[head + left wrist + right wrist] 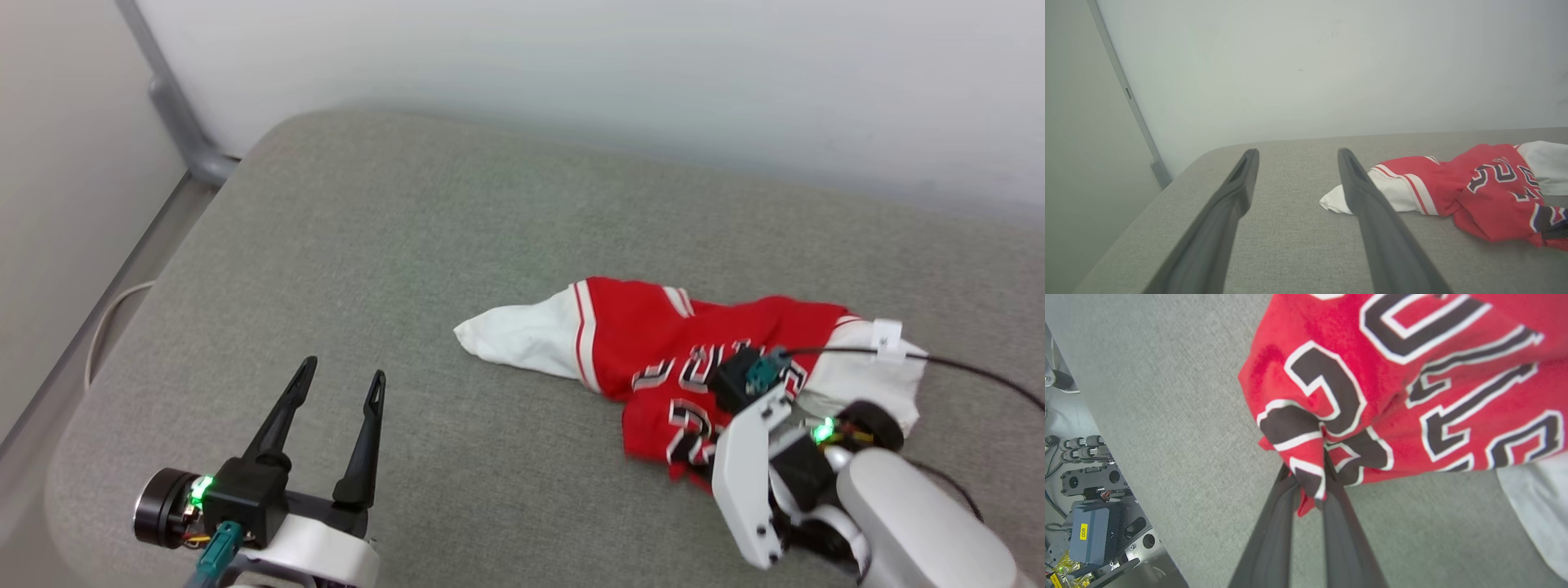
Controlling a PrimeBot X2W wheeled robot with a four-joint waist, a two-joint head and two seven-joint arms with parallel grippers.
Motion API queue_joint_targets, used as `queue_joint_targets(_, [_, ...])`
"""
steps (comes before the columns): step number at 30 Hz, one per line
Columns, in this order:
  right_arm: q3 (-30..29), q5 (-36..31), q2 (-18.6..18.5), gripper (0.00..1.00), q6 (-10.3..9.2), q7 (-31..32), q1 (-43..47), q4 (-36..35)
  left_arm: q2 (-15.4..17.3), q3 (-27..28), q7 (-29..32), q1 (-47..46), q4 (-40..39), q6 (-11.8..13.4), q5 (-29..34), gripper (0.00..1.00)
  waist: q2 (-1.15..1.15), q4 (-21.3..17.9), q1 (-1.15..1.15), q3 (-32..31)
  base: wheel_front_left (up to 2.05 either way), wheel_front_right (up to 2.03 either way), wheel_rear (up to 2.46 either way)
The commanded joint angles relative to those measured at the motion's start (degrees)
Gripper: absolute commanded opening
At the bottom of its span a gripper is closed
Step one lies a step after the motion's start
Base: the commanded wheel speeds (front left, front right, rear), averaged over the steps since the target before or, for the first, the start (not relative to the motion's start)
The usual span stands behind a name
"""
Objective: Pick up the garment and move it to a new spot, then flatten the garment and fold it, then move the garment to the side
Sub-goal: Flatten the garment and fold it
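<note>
The garment [653, 343] lies crumpled on the right half of the grey cushion, a red jersey with white sleeves and black white-outlined print. One white sleeve points left. My right gripper [1310, 473] is shut on a bunched fold of the garment [1372, 375] at its near printed edge, with red cloth pinched between the dark fingers. In the head view my right wrist [759, 457] comes down over the garment's near side and hides the fingers. My left gripper [344, 369] is open at the lower left, well apart from the cloth. The left wrist view shows the left gripper [1298, 153] holding nothing, with the garment [1486, 196] to its right.
The grey cushion [408, 245] has rounded corners and meets a pale wall at the back. A grey metal post [175, 114] stands past its far left corner. A black cable [980, 371] runs over the right white sleeve. Robot hardware [1090, 522] sits beyond the cushion's edge.
</note>
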Motion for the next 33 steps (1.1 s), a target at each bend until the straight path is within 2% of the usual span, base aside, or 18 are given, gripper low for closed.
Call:
queue_joint_targets(1, [0.12, 0.84, -0.82, 0.0, -0.02, 2.63, 2.84, -2.23, -0.33, 0.39, -0.14, 1.07, -0.08, -0.21, 0.44, 1.0, 0.0, -1.43, 0.0, -1.67, 0.0, 0.0, 0.0])
queue_joint_targets(7, [0.38, 0.56, -0.99, 0.0, -0.02, 9.89, 11.71, -10.44, -0.51, 1.2, -0.15, 2.5, 0.05, -0.9, 0.96, 1.0, 0.0, -2.56, 0.0, -3.26, 0.0, 0.0, 0.0])
queue_joint_targets(13, [-1.15, -1.3, 1.72, 0.0, -0.02, 11.31, 17.88, -12.26, -0.87, 1.62, -0.15, 3.26, 0.33, -1.37, 1.28, 1.0, 0.0, -3.28, 0.0, -3.8, 0.0, 0.0, 0.0])
queue_joint_targets(14, [-1.53, -2.16, 2.02, 0.44, -0.02, 10.79, 18.18, -12.03, -0.95, 1.65, -0.15, 3.24, 0.34, -1.48, 1.37, 1.0, 0.0, -3.45, 0.0, -3.82, 0.0, 0.0, 0.0])
queue_joint_targets(15, [-1.6, -2.81, 2.15, 0.64, -0.03, 10.57, 18.34, -11.88, -0.96, 1.74, -0.15, 3.23, 0.35, -1.54, 1.46, 1.0, 0.0, -3.66, 0.0, -3.85, 0.0, 0.0, 0.0])
queue_joint_targets(16, [-1.86, -3.63, 2.17, 1.0, -0.03, 10.1, 18.39, -11.92, -1.0, 1.85, -0.15, 3.18, 0.4, -1.56, 1.53, 1.0, 0.0, -3.88, 0.0, -3.87, 0.0, 0.0, 0.0])
queue_joint_targets(19, [-4.58, -3.74, 2.81, 1.0, -0.04, 9.32, 18.47, -12.79, -1.19, 2.19, -0.15, 3.09, 0.46, -1.67, 1.79, 1.0, 0.0, -4.58, 0.0, -3.9, 0.0, 0.0, 0.0])
queue_joint_targets(23, [-10.76, -4.4, 1.03, 1.0, -0.04, 9.71, 16.37, -16.43, -1.65, 2.54, -0.15, 2.74, 0.33, -1.83, 1.92, 1.0, 0.0, -5.33, 0.0, -3.62, 0.0, 0.0, 0.0])
queue_joint_targets(27, [-18.32, -5.02, -0.94, 1.0, -0.04, 13.32, 15.38, -20.23, -2.15, 2.82, -0.15, 2.13, 0.16, -2.11, 2.26, 1.0, 0.0, -5.61, 0.0, -2.81, 0.0, 0.0, 0.0])
queue_joint_targets(30, [-23.49, -8.03, -3.04, 1.0, -0.04, 16.35, 14.29, -21.52, -2.47, 2.86, -0.15, 1.7, 0.07, -2.31, 2.29, 1.0, 0.0, -5.41, 0.0, -1.89, 0.0, 0.0, 0.0])
queue_joint_targets(31, [-28.33, -9.99, -2.64, 1.0, -0.03, 17.56, 13.18, -20.89, -2.64, 2.93, -0.15, 0.74, 0.11, -2.57, 2.33, 1.0, 0.0, -4.94, 0.0, -0.83, 0.0, 0.0, 0.0])
queue_joint_targets(33, [-29.7, -10.58, -2.41, 1.0, -0.03, 17.68, 12.77, -20.37, -2.77, 2.95, -0.15, 0.41, 0.08, -2.57, 2.36, 1.0, 0.0, -4.74, 0.0, -0.38, 0.0, 0.0, 0.0])
